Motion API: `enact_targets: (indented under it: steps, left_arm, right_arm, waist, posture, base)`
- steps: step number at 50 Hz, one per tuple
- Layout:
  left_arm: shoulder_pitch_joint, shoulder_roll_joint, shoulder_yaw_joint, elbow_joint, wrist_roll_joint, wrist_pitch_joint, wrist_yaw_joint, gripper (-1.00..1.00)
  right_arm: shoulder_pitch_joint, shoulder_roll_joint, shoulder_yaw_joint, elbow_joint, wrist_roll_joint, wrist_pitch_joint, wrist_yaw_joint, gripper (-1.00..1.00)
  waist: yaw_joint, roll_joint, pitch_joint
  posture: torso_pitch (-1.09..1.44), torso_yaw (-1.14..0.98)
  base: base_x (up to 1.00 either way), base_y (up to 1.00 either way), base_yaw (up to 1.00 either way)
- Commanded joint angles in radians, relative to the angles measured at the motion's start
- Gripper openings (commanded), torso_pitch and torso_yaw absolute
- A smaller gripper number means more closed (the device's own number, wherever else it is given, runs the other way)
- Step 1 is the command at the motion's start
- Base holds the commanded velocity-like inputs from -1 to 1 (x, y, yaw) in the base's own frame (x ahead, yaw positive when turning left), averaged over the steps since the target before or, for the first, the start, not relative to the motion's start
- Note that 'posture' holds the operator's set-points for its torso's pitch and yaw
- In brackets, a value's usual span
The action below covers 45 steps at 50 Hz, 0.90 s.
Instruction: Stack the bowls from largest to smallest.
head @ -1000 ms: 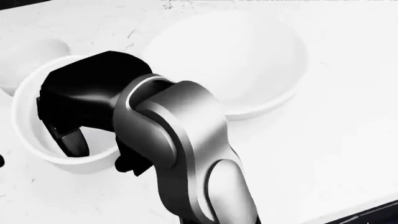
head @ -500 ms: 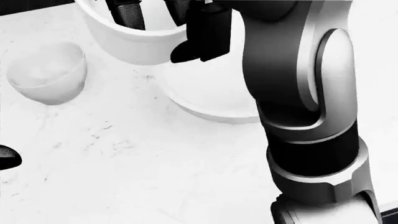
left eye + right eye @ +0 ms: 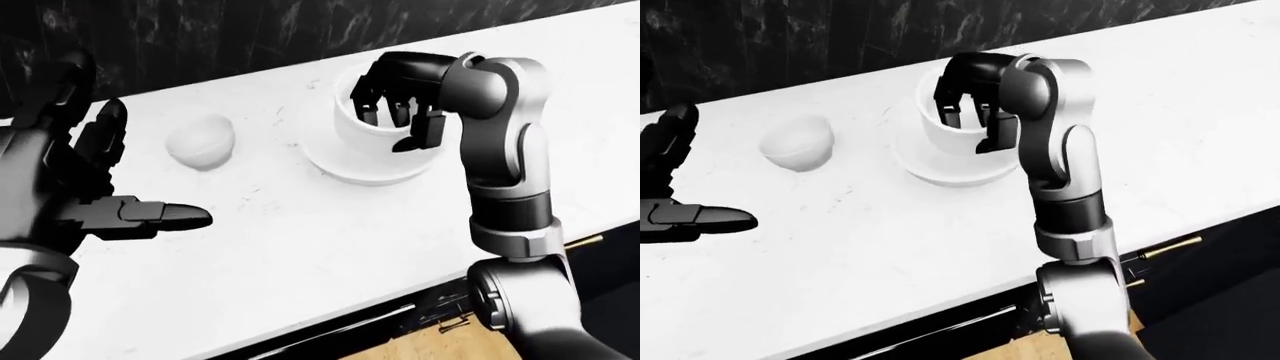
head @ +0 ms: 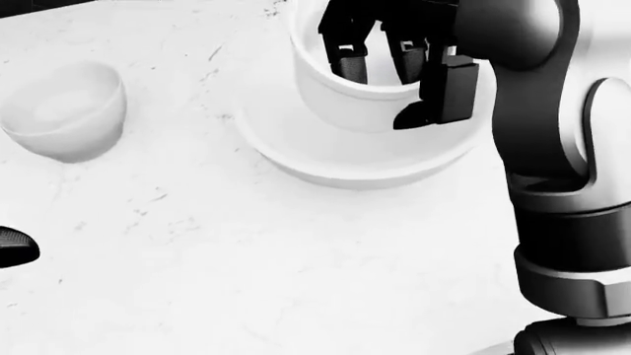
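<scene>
Head view, middle bowl: white, straight-walled middle bowl (image 4: 345, 89) sits upright inside the wide bowl; whether it rests on that bowl's floor or hangs just above it, cannot tell.
Largest bowl: shallow, wide largest bowl (image 4: 325, 166) on the counter, its rim ringing the middle bowl on all visible sides; right place for the base of the stack.
Right hand: right hand (image 4: 394, 70) comes down from above, two fingers (image 4: 350, 63) hooked inside the middle bowl's rim, thumb outside the right wall. Fingers pinch the wall between them, so a rim grip is on. Likely chosen so the bowl can be lowered straight down without tipping.
Smallest bowl: smallest bowl (image 3: 200, 140) stands alone to the left of the stack, well apart from it, upright and untouched; last piece to go on.
Left hand: left hand (image 3: 70, 195) hovers at the near left, fingers spread wide, holding nothing. Judged to be parked clear of the work.
Counter: white marbled counter (image 3: 330, 247) with a dark wall along its far edge.
Stage, judged: second bowl being seated; release, then fetch the small one.
Risk, judged: fingers inside the rim could drag the bowl on withdrawal.
</scene>
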Motion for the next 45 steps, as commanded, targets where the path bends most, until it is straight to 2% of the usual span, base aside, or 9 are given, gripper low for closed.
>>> enact_targets:
  steps: [1,6,15,19,20,22,26,45]
  left_arm:
    - [-0.019,0.021,0.032,-0.013,-0.002,-0.021,0.008,1.00]
    - [-0.016,0.025,0.028,-0.008,0.002,-0.028,0.005,1.00]
    - [-0.015,0.029,0.035,-0.008,-0.002,-0.026,0.004,1.00]
    - [-0.013,0.027,0.030,-0.007,0.000,-0.031,0.008,1.00]
    - [-0.011,0.026,0.027,-0.007,0.004,-0.033,0.007,1.00]
    - [-0.010,0.025,0.023,-0.001,0.013,-0.036,-0.001,1.00]
    - [-0.015,0.023,0.025,-0.004,0.013,-0.028,-0.002,1.00]
    - [-0.019,0.030,0.032,-0.003,0.013,-0.025,-0.002,1.00]
  right_arm:
    - [-0.046,-0.003,-0.017,-0.042,0.011,-0.027,-0.079,-1.00]
    - [-0.034,0.011,-0.011,-0.017,0.003,-0.033,-0.103,-1.00]
    - [-0.010,0.019,-0.008,-0.036,-0.013,-0.036,-0.085,-1.00]
    - [0.001,0.025,-0.007,-0.031,-0.017,-0.036,-0.091,-0.63]
    - [0.002,0.025,-0.007,-0.025,-0.016,-0.040,-0.096,-0.63]
    - [0.007,0.024,-0.009,-0.029,-0.015,-0.037,-0.089,-0.46]
    - [0.017,0.022,-0.009,-0.024,-0.015,-0.042,-0.095,-0.36]
    - [0.063,-0.010,-0.029,-0.115,-0.008,-0.042,-0.032,-0.30]
  waist:
    - [0.002,-0.002,-0.037]
    - [0.002,-0.003,-0.038]
    - [0.005,-0.006,-0.039]
    - [0.006,-0.007,-0.038]
    - [0.006,-0.007,-0.038]
    - [0.006,-0.007,-0.038]
    - [0.007,-0.008,-0.040]
    - [0.011,-0.010,-0.040]
  posture:
    - [0.00,0.00]
    - [0.00,0.00]
    - [0.00,0.00]
    - [0.00,0.00]
    - [0.00,0.00]
    - [0.00,0.00]
    - [0.00,0.00]
    - [0.00,0.00]
  base:
    - [0.00,0.00,0.00]
    - [0.00,0.00,0.00]
    - [0.00,0.00,0.00]
    - [0.00,0.00,0.00]
    - [0.00,0.00,0.00]
    - [0.00,0.00,0.00]
    - [0.00,0.00,0.00]
    - [0.00,0.00,0.00]
